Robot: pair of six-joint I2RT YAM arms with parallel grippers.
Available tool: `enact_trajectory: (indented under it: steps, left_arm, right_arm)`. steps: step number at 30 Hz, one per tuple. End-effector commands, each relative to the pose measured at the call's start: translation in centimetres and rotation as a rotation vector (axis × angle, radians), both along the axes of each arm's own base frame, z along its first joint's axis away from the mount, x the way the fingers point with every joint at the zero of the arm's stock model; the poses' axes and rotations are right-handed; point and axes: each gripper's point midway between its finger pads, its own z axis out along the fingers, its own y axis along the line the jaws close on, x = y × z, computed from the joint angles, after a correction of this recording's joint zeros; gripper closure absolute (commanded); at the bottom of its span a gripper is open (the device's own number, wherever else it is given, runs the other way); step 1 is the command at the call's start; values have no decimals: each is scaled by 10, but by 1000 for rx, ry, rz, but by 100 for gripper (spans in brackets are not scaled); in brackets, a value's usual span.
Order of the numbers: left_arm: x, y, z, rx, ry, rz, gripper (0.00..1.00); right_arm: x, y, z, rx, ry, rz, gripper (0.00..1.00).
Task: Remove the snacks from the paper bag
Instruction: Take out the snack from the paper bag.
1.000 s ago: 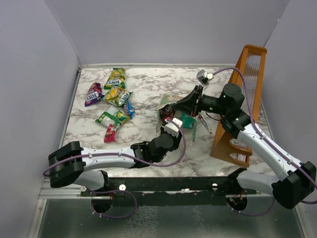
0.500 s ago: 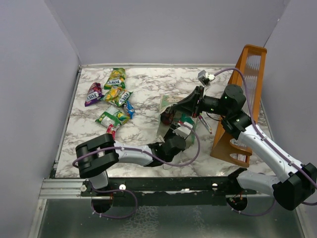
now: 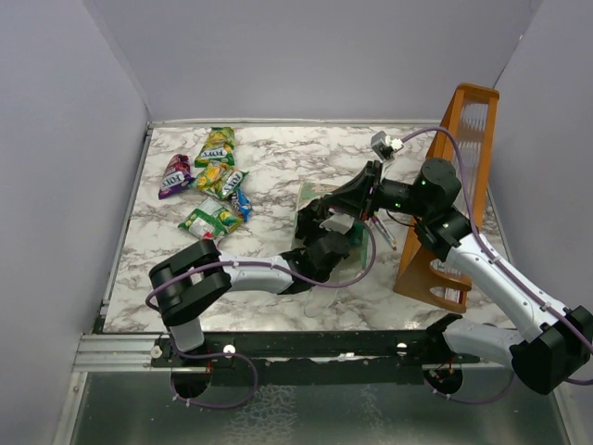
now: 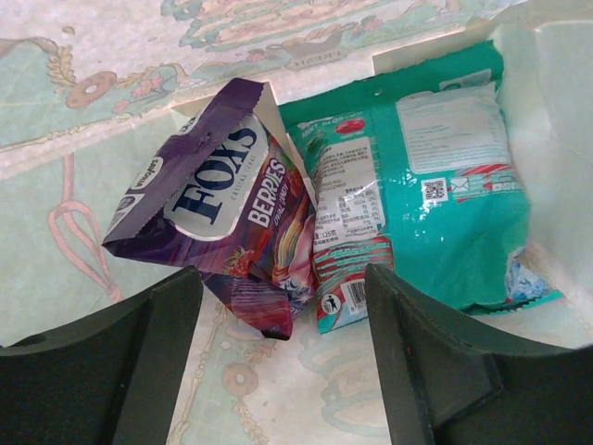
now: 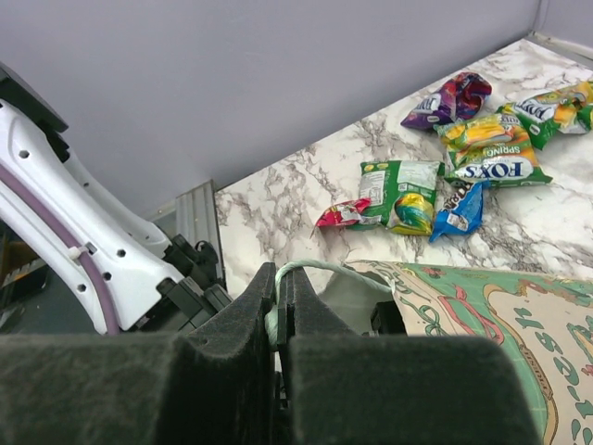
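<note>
While the right fingers point(image 5: 243, 366) pinch shut on the handle point(image 5: 310, 269) of the paper bag point(image 4: 83, 167), the left fingers point(image 4: 111, 371) are spread apart inside it, purple packet point(image 4: 218, 218) lying slantwise just ahead between them, teal packet point(image 4: 435, 185) touching its right side.

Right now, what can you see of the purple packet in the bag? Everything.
The purple packet is shiny, crinkly film with dark FOX'S lettering, BERRIES beside it and berry pictures at its lower end. Its top seal is lifted, showing a pale underside. It lies tilted on the bag's pale printed paper, its right edge apparently over the teal packet. The open left tool faces it, and neither finger appears to touch it.
</note>
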Motion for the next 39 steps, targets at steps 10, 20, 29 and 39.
enact_trajectory:
  steps: [10, 20, 29, 39]
  left_arm:
    - [35, 42, -11, 63, -12, 207, 17]
    - [77, 29, -36, 55, 12, 190, 15]
    - [101, 6, -41, 61, -23, 72, 39]
    - [75, -2, -5, -59, -8, -87, 80]
  right_arm:
    - [-5, 1, 11, 21, -32, 16, 99]
    - [-6, 2, 13, 25, -24, 27, 99]
    - [-9, -3, 18, 19, -30, 6, 99]
    - [-5, -3, 14, 10, -27, -8, 99]
